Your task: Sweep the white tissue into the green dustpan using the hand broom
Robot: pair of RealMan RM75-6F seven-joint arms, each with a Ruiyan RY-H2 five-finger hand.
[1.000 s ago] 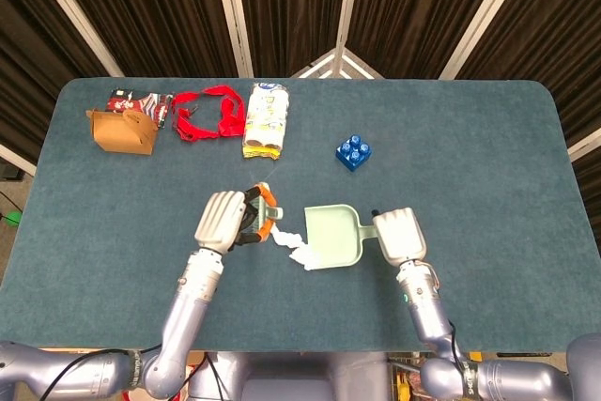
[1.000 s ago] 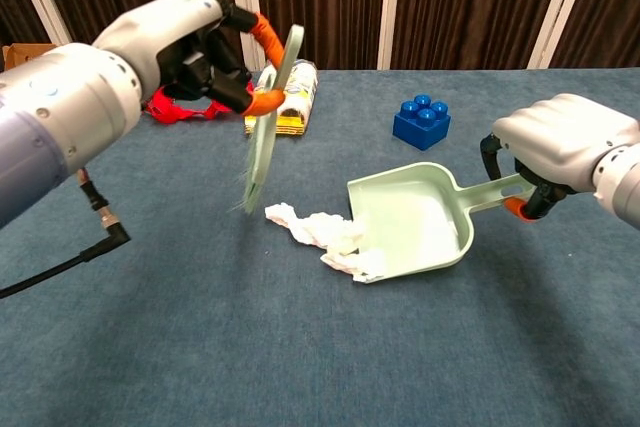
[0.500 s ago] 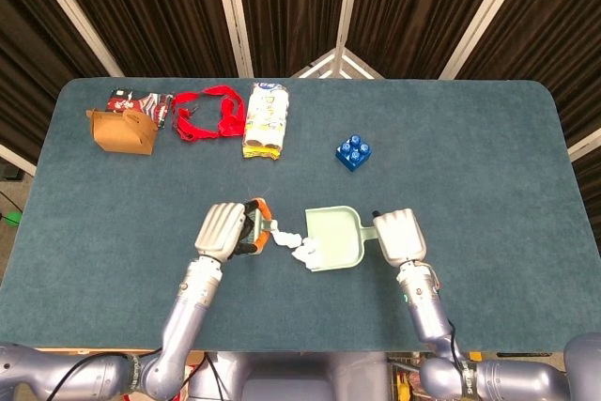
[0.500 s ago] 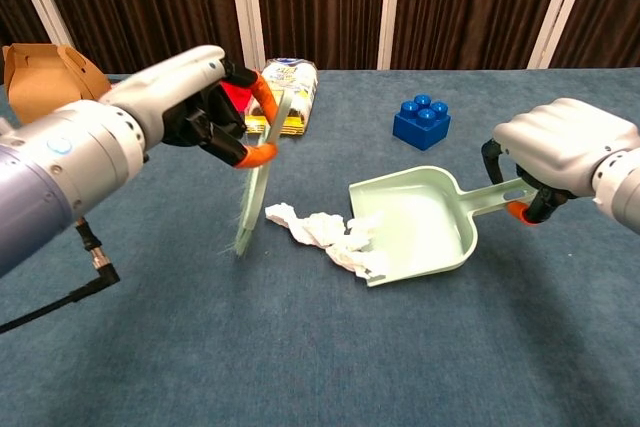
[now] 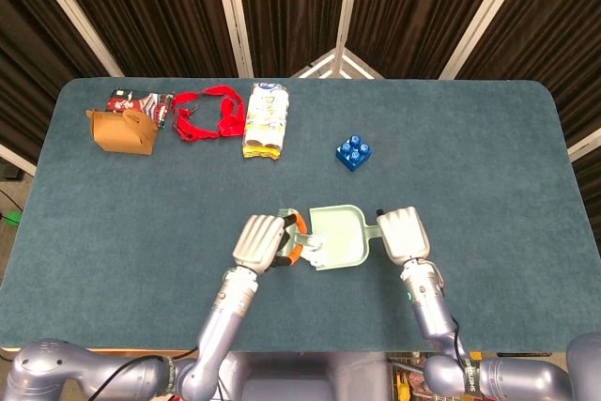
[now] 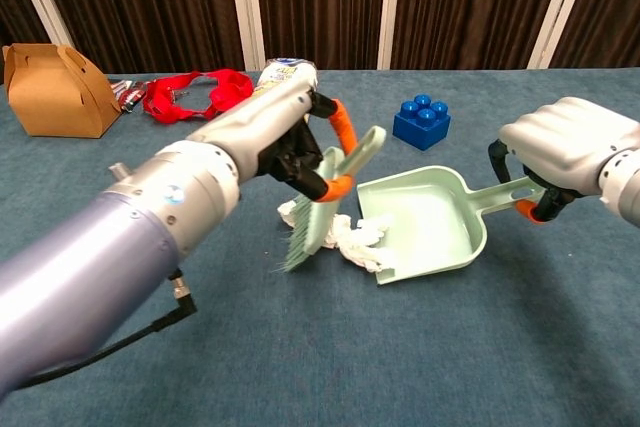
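Observation:
My left hand (image 5: 260,241) (image 6: 283,137) grips the green-handled hand broom (image 6: 325,200) (image 5: 294,235), whose pale green head tilts down against the white tissue (image 6: 362,240). The tissue is bunched at the dustpan's open left lip, partly hidden by the broom in the head view. The green dustpan (image 5: 339,237) (image 6: 425,224) lies flat on the blue table. Its handle is held by my right hand (image 5: 399,235) (image 6: 567,151) on the right side.
A blue toy brick (image 5: 353,152) (image 6: 421,119) sits behind the dustpan. At the table's far left lie a yellow-white packet (image 5: 266,119), a red strap (image 5: 208,112) (image 6: 190,93), a brown cardboard box (image 5: 122,131) (image 6: 55,90) and a small dark packet (image 5: 137,101).
My left hand has swept the broom rightward, pushing the tissue from a stretched strip into a bunch at the dustpan's mouth. The dustpan and right hand have barely moved.

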